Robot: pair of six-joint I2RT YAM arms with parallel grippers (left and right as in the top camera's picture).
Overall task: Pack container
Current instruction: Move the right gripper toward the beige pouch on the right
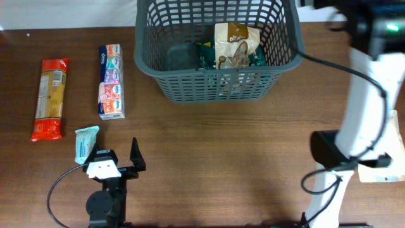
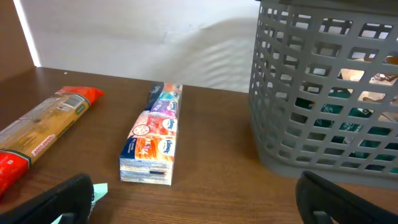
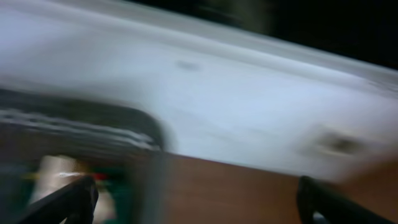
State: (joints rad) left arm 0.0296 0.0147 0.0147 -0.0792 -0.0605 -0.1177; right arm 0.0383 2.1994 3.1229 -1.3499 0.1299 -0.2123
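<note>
Overhead, the dark grey container (image 1: 218, 88) sits at the far edge of the table (image 1: 221, 164), snack packets (image 1: 235, 44) inside. The left end effector (image 1: 114, 158) is spread wide and empty beside a teal packet (image 1: 85, 142); the right end effector (image 3: 199, 199) is likewise released.

- Overhead view: even, moderately bright light, sharp except for the blurred right arm. The wooden table (image 1: 221, 158) has a faint sheen and no hard glare.
- Container (image 1: 215, 88): casts a short, soft shadow on the table along its 6 o'clock side.
- Left wrist view: the tissue pack (image 2: 152, 140) is crisp. The white wall (image 2: 155, 43) is washed out toward 12 o'clock and carries faint rippled shadows. The left gripper (image 2: 193, 186) fingers (image 2: 59, 199), at 7 and 5 o'clock, are dark and soft-edged.
- Right wrist view: heavily smeared all over, with a black band from 12 to 2 o'clock. The right gripper (image 3: 196, 193) fingers (image 3: 68, 199) are blurred.
</note>
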